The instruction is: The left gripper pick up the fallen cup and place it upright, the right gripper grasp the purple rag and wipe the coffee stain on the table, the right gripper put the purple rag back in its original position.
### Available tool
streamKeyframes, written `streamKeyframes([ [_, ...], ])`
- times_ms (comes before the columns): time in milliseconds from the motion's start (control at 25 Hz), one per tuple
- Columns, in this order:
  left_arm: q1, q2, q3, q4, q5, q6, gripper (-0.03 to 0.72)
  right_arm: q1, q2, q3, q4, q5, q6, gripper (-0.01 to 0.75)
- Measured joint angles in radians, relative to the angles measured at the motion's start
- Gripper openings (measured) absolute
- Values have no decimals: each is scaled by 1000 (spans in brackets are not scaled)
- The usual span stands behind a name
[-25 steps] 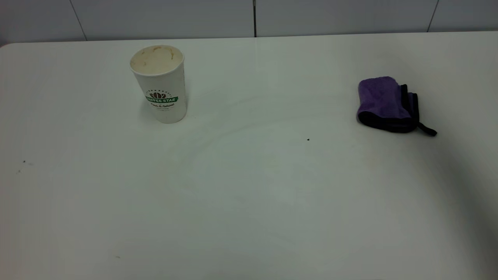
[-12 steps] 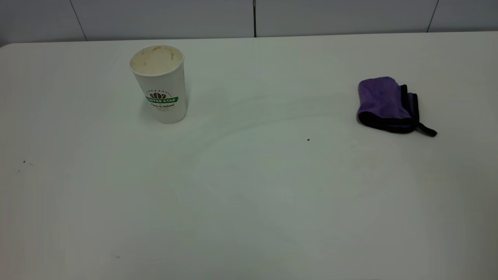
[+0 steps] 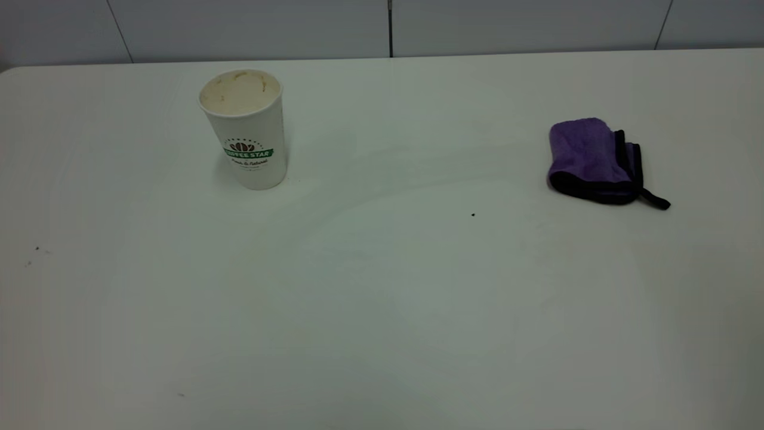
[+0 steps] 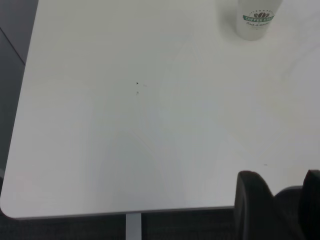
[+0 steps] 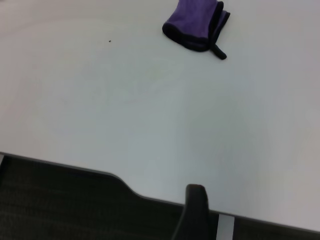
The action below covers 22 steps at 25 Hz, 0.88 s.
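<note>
The white cup (image 3: 248,137) with the green logo stands upright at the table's (image 3: 388,286) back left; it also shows in the left wrist view (image 4: 255,20). The purple rag (image 3: 588,158) lies folded at the right, its black loop tab towards the front right, and shows in the right wrist view (image 5: 197,22). No coffee stain shows on the table. Neither gripper is in the exterior view. My left gripper (image 4: 282,200) hovers over the table's near edge, far from the cup, fingers apart and empty. Only one dark finger (image 5: 195,207) of the right gripper shows, at the table's edge, far from the rag.
A tiny dark speck (image 3: 473,214) lies mid-table, left of the rag. Two faint specks (image 3: 37,248) lie at the left. A grey panelled wall (image 3: 388,27) runs behind the table. The table's edge (image 4: 125,212) has dark floor below it.
The shadow over the table's front right has grown fainter in the exterior view. The cup and the rag have not moved.
</note>
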Motion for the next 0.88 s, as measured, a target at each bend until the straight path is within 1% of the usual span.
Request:
streamKeyframes([
  [640, 0, 0, 0, 0, 0, 0, 254, -4, 0, 7, -4, -7, 0, 643],
  [720, 0, 0, 0, 0, 0, 0, 254, -36, -2, 7, -4, -7, 0, 637],
  [880, 0, 0, 0, 0, 0, 0, 254, -158, -16, 7, -4, -8, 0, 621],
])
